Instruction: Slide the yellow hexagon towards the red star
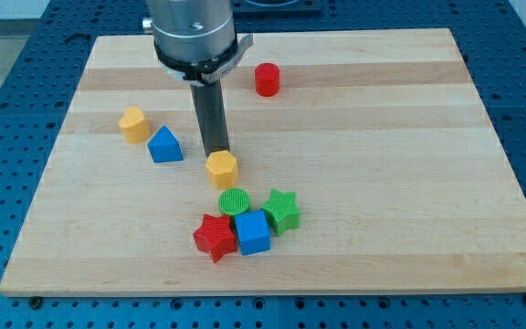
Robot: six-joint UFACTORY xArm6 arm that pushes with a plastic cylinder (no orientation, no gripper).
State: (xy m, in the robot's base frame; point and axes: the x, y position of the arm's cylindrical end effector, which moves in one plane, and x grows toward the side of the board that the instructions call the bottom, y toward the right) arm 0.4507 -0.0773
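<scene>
Since my tip (215, 152) sits touching the yellow hexagon (221, 169) on its upper side, pushing toward the view's bottom sends it at the red star (214, 238), though the green cylinder (234, 202) crowds that path. No end effector jaws here, just a rod.

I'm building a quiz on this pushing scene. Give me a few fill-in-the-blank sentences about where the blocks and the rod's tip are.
1. My tip sits just above the yellow ____ block.
2. The red star block touches the ____ cube on its right.
3. The green round block lies between the yellow hexagon and the ____ star.
4. The red cylinder stands near the view's ____.

Missing: hexagon; blue; red; top
</scene>
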